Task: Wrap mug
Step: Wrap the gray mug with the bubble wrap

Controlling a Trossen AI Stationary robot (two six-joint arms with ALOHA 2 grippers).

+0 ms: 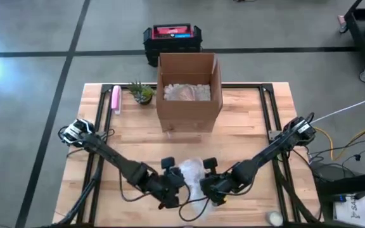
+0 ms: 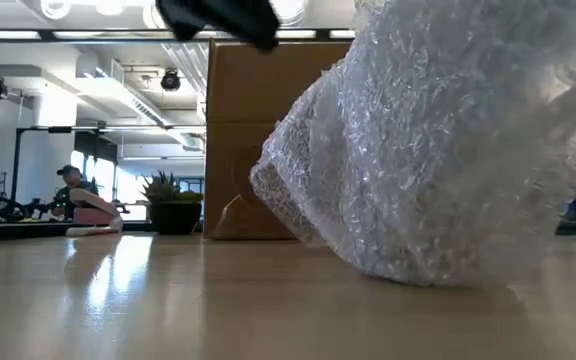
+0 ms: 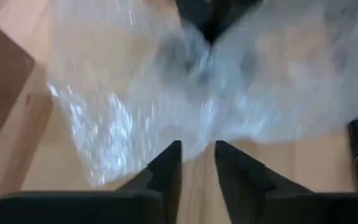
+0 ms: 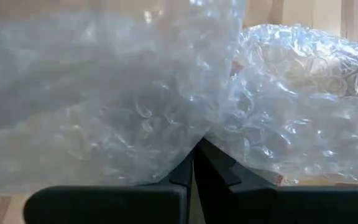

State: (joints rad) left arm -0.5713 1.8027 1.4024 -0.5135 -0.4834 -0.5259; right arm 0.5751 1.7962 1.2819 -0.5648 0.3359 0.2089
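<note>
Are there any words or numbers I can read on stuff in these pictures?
None can be read.
Black case behind the table: its red label carries marks, too small and blurred to read.
Cardboard box: no print visible.
Bubble wrap: no print visible.
Paper at the right edge: marks too small to read.

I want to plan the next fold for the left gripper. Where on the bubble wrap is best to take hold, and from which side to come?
Probably the loose edge of the bubble wrap just ahead of the left gripper, approached low along the table: its fingers are apart with nothing between, and the sheet is thin there. The right gripper already pinches the wrap.
</note>
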